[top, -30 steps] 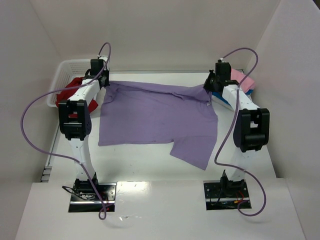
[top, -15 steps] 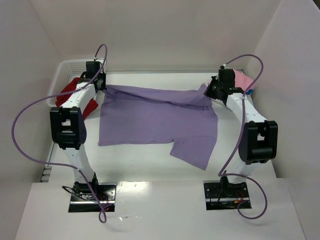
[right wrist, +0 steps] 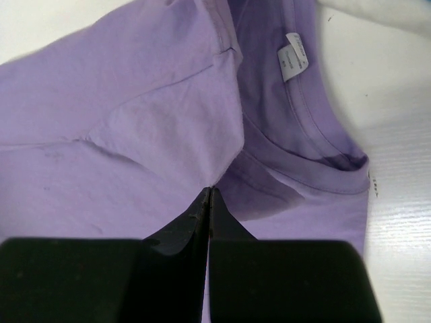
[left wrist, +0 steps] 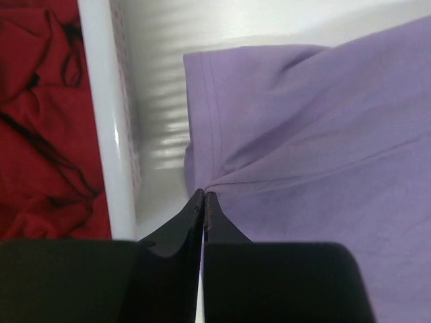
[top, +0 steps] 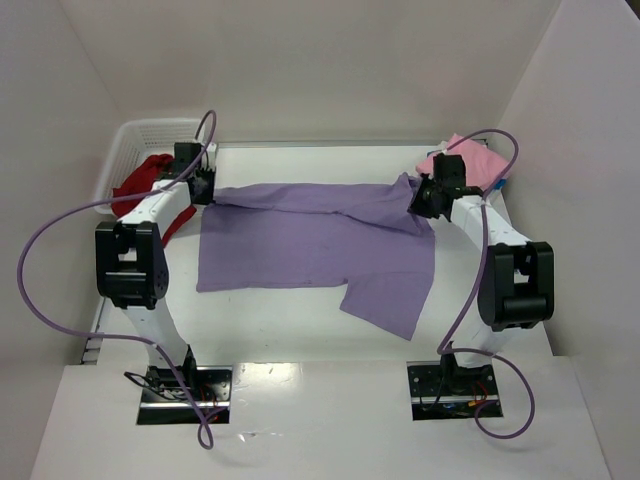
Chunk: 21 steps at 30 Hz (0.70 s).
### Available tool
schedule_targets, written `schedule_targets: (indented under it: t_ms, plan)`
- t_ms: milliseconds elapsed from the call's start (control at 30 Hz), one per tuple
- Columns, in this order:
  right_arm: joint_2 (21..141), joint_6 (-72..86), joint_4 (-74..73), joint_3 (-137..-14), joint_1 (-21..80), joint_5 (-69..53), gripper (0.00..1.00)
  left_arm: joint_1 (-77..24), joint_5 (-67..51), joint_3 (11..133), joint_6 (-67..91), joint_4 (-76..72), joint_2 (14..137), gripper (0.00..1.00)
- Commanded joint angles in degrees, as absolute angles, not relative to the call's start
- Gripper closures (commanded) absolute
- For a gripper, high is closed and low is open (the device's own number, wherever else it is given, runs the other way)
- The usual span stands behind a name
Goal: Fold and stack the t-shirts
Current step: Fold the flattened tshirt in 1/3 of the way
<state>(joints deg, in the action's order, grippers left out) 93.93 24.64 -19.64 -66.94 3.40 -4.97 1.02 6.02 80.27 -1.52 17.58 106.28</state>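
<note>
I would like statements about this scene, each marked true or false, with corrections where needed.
1. The left gripper and the right gripper are both shut on the purple shirt. True.
2. The red shirt lies on top of the purple shirt. False: it lies in the white basket at the left.
3. The purple shirt is folded into a small square. False: it lies mostly spread out.
4. A pink shirt lies at the far right. True.

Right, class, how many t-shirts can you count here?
3 clearly: the lavender t-shirt spread mid-table, the red t-shirt in the basket far left, the pink t-shirt far right. A blue sliver beside it may be a fourth.
</note>
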Motion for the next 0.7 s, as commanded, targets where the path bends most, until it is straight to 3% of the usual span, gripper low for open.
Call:
schedule_targets:
  t_ms: [0,667]
  plan:
    - [90.8,24.9,-20.9,-66.7,3.8,-3.3,1.0,0.3,4.5,78.5,-1.7,17.4,103.1,1.0]
    - [87.6,22.9,-23.3,-68.9,-3.6,1.0,1.0,-0.8,15.0,74.1,2.0,18.6,103.7,1.0]
